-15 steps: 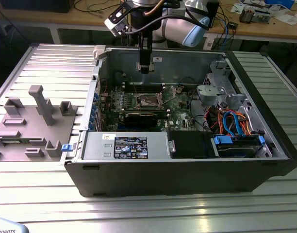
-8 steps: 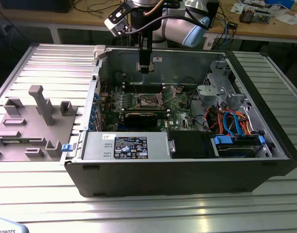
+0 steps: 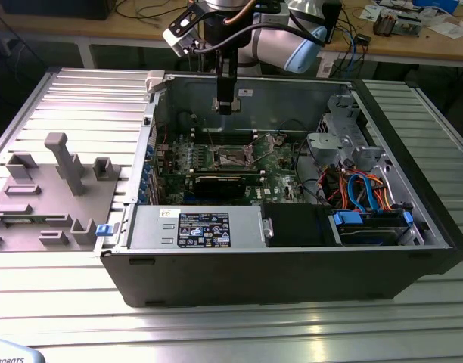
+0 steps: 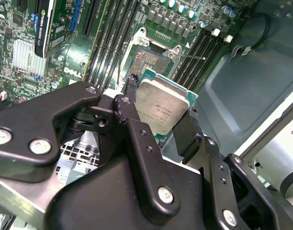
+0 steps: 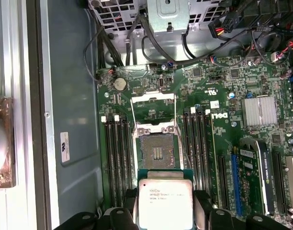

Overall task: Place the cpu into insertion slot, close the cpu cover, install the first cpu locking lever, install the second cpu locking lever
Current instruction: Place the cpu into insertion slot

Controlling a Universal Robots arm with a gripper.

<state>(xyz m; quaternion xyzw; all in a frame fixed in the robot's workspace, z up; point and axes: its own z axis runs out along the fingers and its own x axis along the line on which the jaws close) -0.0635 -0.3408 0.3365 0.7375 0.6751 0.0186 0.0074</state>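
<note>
The robot arm [image 3: 281, 41] reaches in from the far side of an open computer case [image 3: 292, 265] that lies on a ribbed metal surface [image 3: 231, 333]. Its wrist is turned straight down, so the claw [image 3: 225, 106] hangs upright inside the case, raised clear of the green motherboard [image 3: 281, 168] and close to the case's far wall.

The claw [image 4: 162, 98] is clamped on the cpu [image 4: 161, 108], a pale silvery square pinched at two opposite edges between the black fingers [image 4: 185, 132]. The chip is held flat, its metal face towards the second wrist camera.

In the first wrist view the cpu [image 5: 164, 199] hovers above the board at one edge of the insertion slot [image 5: 157, 149] and has not been seated in it. The slot's bed of contacts is exposed. The cpu cover [image 5: 153, 97], a thin silvery frame with an open centre, is swung open on the side of the slot away from the chip. Rows of dark memory slots [image 5: 117, 153] run along both sides of the insertion slot.

In the second wrist view the insertion slot [image 4: 149, 60] shows just beyond the held chip.

In the exterior view the insertion slot [image 3: 230, 156] sits mid-board below the hanging claw. A grey power supply [image 3: 197, 227] lines the case's near wall, and a grey fixture block [image 3: 57, 189] stands on the surface at the exterior view's left.
</note>
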